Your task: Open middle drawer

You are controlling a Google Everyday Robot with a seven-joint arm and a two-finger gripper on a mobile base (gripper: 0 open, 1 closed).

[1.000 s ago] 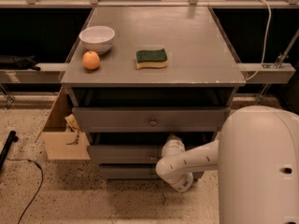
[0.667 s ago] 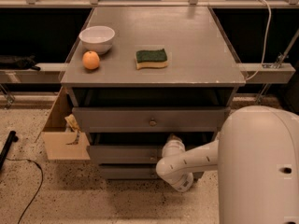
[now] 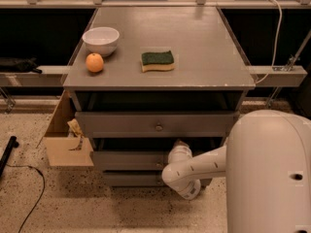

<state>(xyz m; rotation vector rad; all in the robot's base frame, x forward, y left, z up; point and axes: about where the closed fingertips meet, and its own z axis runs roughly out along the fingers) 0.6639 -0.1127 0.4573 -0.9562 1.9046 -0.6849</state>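
The grey cabinet (image 3: 160, 38) has three drawer fronts stacked below its top. The middle drawer (image 3: 126, 159) sits under the wider top drawer (image 3: 116, 124), which has a round knob (image 3: 159, 127), and its front stands slightly out. My white arm (image 3: 194, 171) reaches in from the lower right and bends up in front of the middle drawer's right half. The gripper (image 3: 178, 144) points into the dark gap just above that drawer front, right of its centre, largely hidden behind the wrist. The narrower bottom drawer (image 3: 129, 179) lies below.
On the cabinet top are a white bowl (image 3: 101, 40), an orange (image 3: 95, 62) and a green-and-yellow sponge (image 3: 157, 60). An open cardboard box (image 3: 65, 142) stands against the cabinet's left side. A black cable (image 3: 29, 198) runs over the floor. My white body (image 3: 269, 178) fills the lower right.
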